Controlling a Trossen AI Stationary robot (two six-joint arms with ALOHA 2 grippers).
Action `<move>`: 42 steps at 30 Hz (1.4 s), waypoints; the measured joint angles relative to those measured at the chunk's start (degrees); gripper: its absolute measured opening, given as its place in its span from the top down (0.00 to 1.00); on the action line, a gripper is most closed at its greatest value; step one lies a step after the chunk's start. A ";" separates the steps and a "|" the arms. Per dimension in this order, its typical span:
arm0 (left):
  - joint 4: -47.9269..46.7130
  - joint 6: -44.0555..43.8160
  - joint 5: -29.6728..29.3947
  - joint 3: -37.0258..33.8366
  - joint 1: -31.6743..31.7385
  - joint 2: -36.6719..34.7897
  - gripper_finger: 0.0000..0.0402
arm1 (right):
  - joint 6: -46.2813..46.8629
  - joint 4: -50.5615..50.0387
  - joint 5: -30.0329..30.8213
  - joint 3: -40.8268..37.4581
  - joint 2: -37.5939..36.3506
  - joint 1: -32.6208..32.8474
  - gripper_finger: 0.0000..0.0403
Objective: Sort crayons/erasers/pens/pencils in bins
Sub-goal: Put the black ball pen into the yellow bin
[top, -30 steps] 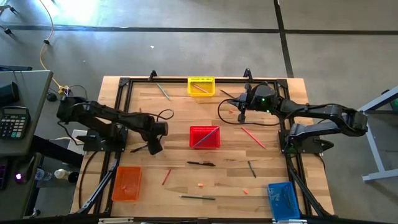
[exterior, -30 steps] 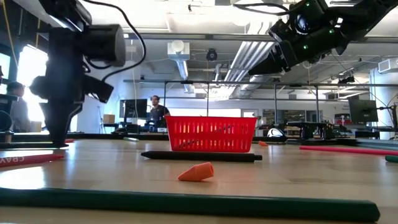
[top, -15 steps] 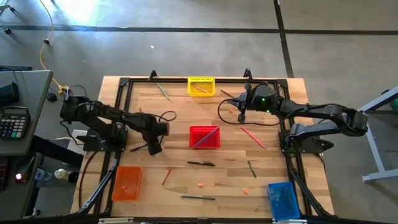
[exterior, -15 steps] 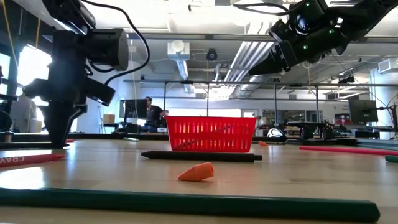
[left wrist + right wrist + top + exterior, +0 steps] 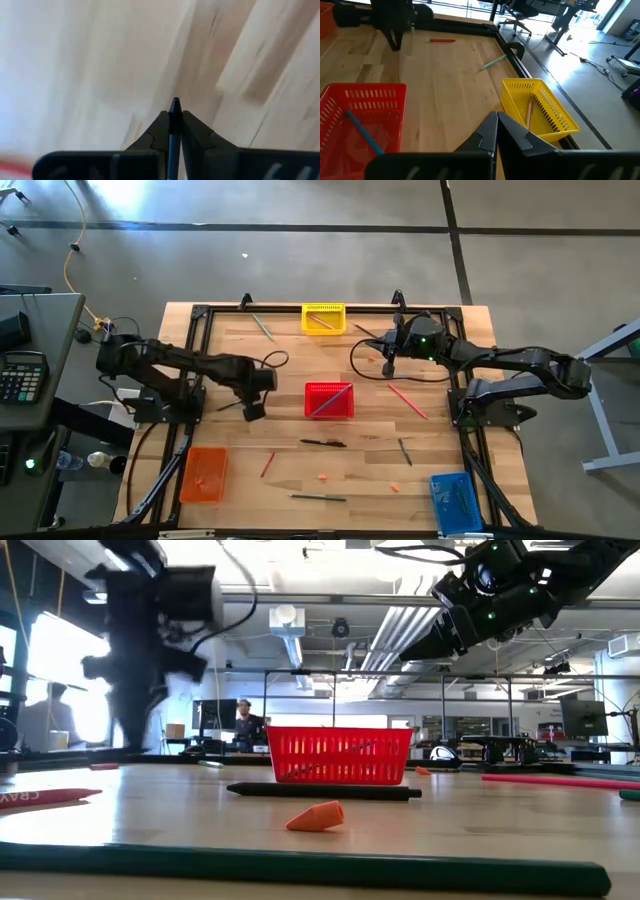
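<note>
My left gripper [image 5: 252,411] hangs over the table's left half, left of the red bin [image 5: 329,400], shut on a slim black pen [image 5: 228,407]. In the low view it [image 5: 130,740] is blurred, its tips above the tabletop. My right gripper [image 5: 388,366] hovers shut and holding nothing near the far right; its wrist view shows the yellow bin [image 5: 540,107] just beyond the fingers [image 5: 496,116]. A second black pen [image 5: 323,443] lies flat in front of the red bin. The orange bin [image 5: 204,473] and blue bin [image 5: 455,502] stand at the near corners. My left gripper pinches the black pen between its two fingers, close to its pointed end [image 5: 174,103], which peeks out at the fingertips. The fingers come from above, pointing down. The rest of the pen reaches out toward the table's left [image 5: 220,409].
A green pencil [image 5: 262,326] lies far left of the yellow bin [image 5: 323,318]. A red pencil [image 5: 407,400], a green pencil [image 5: 404,451], another green pencil [image 5: 318,498], a crayon [image 5: 267,465] and two erasers [image 5: 323,477] [image 5: 394,487] lie scattered. The red bin holds a blue pencil [image 5: 364,132].
My left gripper has shut on the black pen that lay under it, then risen off the table and shifted a little toward the far edge and the red bin, taking the pen along. My right gripper has kept still.
</note>
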 joint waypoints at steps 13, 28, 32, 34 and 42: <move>17.71 28.75 -10.44 14.51 9.26 -0.13 0.97 | 0.00 0.09 0.00 -0.01 0.00 -0.01 1.00; 62.52 53.60 3.05 16.07 18.34 13.45 0.97 | 0.00 0.17 0.00 -0.02 0.00 0.00 1.00; 62.94 57.04 3.20 21.03 19.66 20.08 0.97 | 0.00 0.17 0.00 -0.01 0.00 -0.02 1.00; 62.95 58.42 3.32 23.33 20.41 22.94 0.97 | 0.00 0.17 0.00 -0.02 0.00 0.00 1.00; 61.51 58.26 6.74 26.93 23.33 28.56 0.98 | 0.00 0.17 0.00 -0.02 0.00 -0.01 1.00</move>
